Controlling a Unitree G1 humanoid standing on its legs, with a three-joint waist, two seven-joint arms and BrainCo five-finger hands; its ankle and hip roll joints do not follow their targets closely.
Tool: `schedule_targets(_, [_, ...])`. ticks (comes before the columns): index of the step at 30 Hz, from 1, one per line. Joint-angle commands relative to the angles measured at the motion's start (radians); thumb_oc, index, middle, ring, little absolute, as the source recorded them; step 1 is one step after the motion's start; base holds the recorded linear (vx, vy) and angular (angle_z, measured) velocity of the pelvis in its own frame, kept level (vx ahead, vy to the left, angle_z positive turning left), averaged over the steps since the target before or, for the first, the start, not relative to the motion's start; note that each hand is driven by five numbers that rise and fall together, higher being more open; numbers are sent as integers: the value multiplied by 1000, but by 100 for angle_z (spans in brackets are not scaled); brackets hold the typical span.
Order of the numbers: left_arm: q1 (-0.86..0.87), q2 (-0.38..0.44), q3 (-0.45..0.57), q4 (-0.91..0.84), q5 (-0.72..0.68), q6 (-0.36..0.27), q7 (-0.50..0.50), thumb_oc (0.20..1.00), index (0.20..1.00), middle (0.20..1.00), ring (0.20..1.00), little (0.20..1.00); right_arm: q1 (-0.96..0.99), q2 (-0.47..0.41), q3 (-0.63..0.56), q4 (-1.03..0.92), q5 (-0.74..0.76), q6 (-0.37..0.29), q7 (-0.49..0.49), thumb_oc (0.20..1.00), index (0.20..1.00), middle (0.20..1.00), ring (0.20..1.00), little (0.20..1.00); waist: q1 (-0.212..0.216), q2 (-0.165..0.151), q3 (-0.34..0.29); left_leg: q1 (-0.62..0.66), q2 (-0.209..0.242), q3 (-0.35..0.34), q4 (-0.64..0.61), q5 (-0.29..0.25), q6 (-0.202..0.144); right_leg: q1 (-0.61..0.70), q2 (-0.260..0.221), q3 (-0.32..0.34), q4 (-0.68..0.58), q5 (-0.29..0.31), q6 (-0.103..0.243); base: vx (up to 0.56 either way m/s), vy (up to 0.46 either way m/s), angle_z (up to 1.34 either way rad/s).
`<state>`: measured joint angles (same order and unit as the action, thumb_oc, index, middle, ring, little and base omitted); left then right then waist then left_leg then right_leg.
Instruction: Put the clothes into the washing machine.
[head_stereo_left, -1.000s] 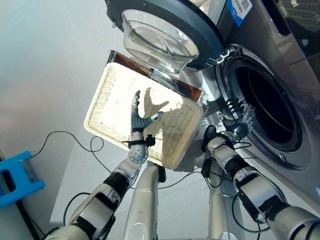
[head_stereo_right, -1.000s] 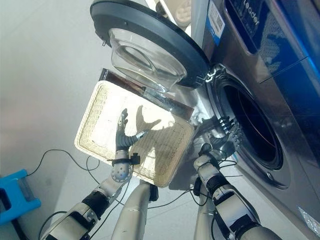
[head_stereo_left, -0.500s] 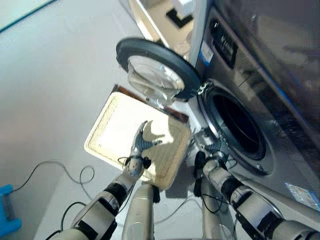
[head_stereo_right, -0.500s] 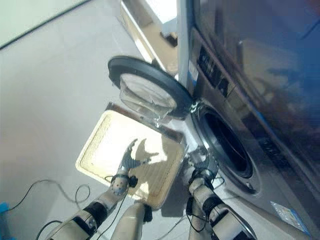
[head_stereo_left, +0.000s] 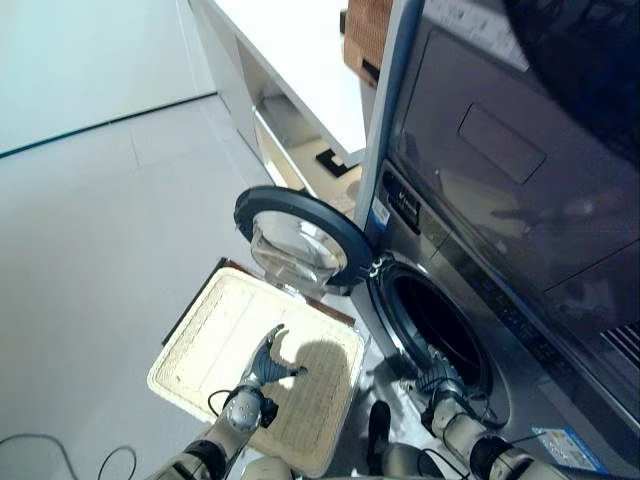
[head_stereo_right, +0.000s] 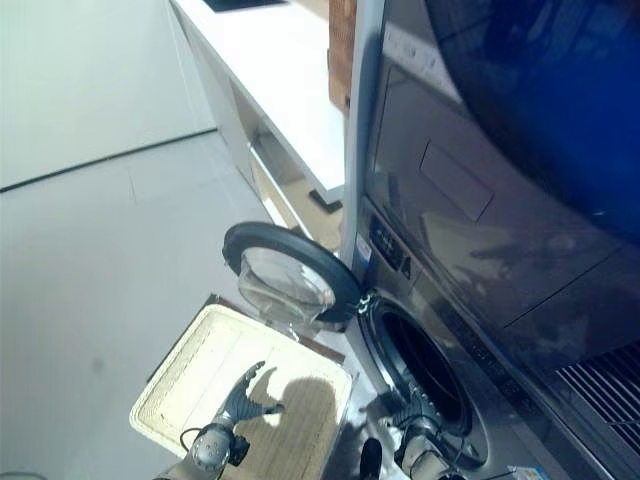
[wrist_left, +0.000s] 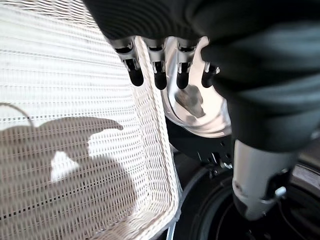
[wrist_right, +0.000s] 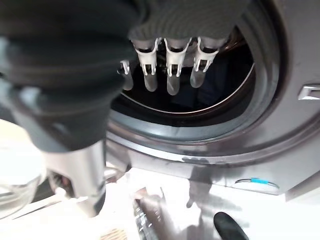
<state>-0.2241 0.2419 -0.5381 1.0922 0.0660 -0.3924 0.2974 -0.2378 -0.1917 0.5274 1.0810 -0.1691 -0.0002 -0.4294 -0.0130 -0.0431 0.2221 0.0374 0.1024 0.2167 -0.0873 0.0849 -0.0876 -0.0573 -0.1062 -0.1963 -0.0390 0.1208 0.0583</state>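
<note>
The grey washing machine (head_stereo_left: 480, 200) stands at the right with its round door (head_stereo_left: 300, 240) swung open to the left. Its drum opening (head_stereo_left: 435, 325) is dark inside. On the floor under the door lies a white wicker basket (head_stereo_left: 215, 340), its woven bottom bare. My left hand (head_stereo_left: 265, 362) hovers open over the basket, fingers (wrist_left: 157, 70) straight and spread. My right hand (head_stereo_left: 440, 380) is open at the drum's lower rim, with its straight fingers (wrist_right: 170, 70) pointing at the drum (wrist_right: 210, 95). Neither hand holds anything.
A white counter (head_stereo_left: 290, 60) with an open shelf runs along behind the machine, a brown woven thing (head_stereo_left: 365, 30) on top. Light grey floor (head_stereo_left: 100, 200) stretches to the left. The door's glass bowl (wrist_left: 195, 105) juts out over the basket's far edge.
The camera has swung up and back, so the machine's front and the counter now show. Both hands stay open but have shifted a little by basket and drum.
</note>
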Motion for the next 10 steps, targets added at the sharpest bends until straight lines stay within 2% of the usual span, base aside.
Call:
schedule_targets(1, [-72,-47,-11,59,39,25,-101,1000,1000,1000,1000,1000,-88,-10,68,20,-123,-65,55,1000,1000,1000,1000,1000,-2,9,28,-11,-21,-25,26,-30,19,47,-42,22,72,-64,84,88,-32,-1])
schedule_targets(6, [-63,-58,-17,82,16,61,-167,1000,1000,1000,1000,1000,-101,2,100,30,-181,-78,123,1000,1000,1000,1000,1000,1,5,-12,7,-25,-50,0,-23,13,80,-36,32,-15,-20,87,40,-36,-2])
schedule_targets(8, [-71,-64,-4,103,-3,101,-178,1000,1000,1000,1000,1000,-114,13,111,39,-178,-92,174,1000,1000,1000,1000,1000,4,4,-27,4,-23,-63,0,-26,14,89,-30,36,-22,-25,80,0,-19,-2])
schedule_targets(10, [-63,-64,9,121,-14,120,-189,1000,1000,1000,1000,1000,-109,17,117,43,-202,-111,184,1000,1000,1000,1000,1000,7,4,-40,10,-22,-64,0,-28,16,95,-28,33,-15,-35,74,56,-26,0])
